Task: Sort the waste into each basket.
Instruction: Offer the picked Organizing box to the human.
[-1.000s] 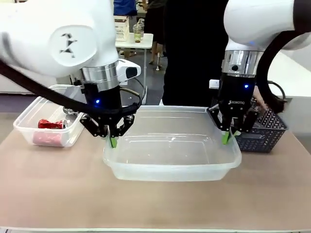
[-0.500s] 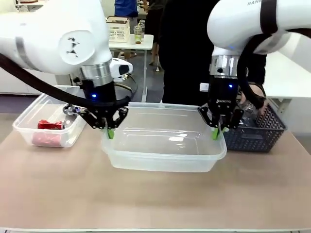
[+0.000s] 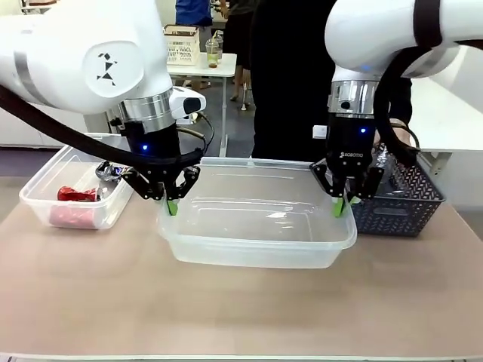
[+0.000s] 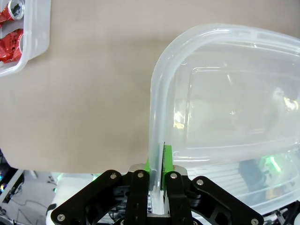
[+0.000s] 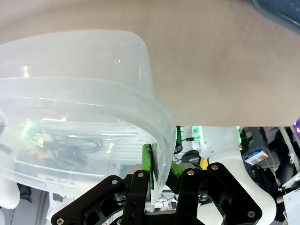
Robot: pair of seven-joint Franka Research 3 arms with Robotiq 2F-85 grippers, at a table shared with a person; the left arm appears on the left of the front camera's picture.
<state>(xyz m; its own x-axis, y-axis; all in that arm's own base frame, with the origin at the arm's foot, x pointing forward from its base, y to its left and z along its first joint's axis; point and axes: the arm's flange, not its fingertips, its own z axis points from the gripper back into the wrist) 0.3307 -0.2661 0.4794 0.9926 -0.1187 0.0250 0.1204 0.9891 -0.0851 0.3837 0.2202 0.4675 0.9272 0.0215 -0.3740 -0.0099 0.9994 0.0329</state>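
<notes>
We take the large clear basket (image 3: 253,255) as our landmark. It sits open side up at the middle of the table (image 3: 241,313). Its long axis runs from the robot's left to its right, and its short ends point at the two arms. We cannot tell whether its base rests on the table.

At its left short end, the left gripper (image 3: 171,205) points down with its jaws narrow, pinching the rolled rim between the green pads (image 4: 167,159). At its right short end, the right gripper (image 3: 343,208) is clamped the same way, one finger inside the wall and one outside.

To the left of the large basket and just apart from it stands a smaller clear basket (image 3: 36,205). A crushed red can (image 3: 78,194) lies on its side inside. To the right, just behind the clamped corner, sits a dark mesh basket (image 3: 411,211).

Beyond the far long side of the large basket stands a person in dark clothing (image 3: 290,90).
</notes>
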